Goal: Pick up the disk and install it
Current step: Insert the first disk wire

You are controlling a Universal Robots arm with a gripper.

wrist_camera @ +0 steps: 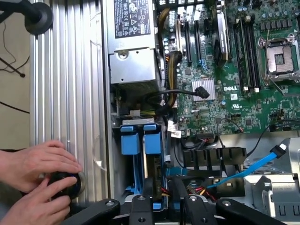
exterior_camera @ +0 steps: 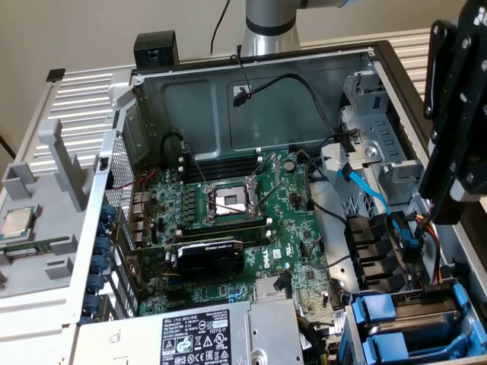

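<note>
Two bright blue carrier fronts [wrist_camera: 140,139] sit side by side in the drive bay [exterior_camera: 407,323] at the case's corner, on the exterior view's lower right. I cannot tell which one is the disk, and their metal bodies are hidden in the bay. My black gripper [exterior_camera: 449,194] hangs over the case's edge on the exterior view's right, above and behind that bay. In the wrist view my gripper [wrist_camera: 164,206] is just above the bay. Its fingers [wrist_camera: 140,211] stand apart, with only bay and cables showing between them.
A person's hands [wrist_camera: 35,171] hold a round black object [wrist_camera: 64,183] on the ribbed table beside the case. A grey power-supply box [exterior_camera: 198,338] lies next to the bay. The motherboard [exterior_camera: 297,251], a blue cable [wrist_camera: 253,168] and loose black cables fill the case. A processor chip [exterior_camera: 17,222] rests outside.
</note>
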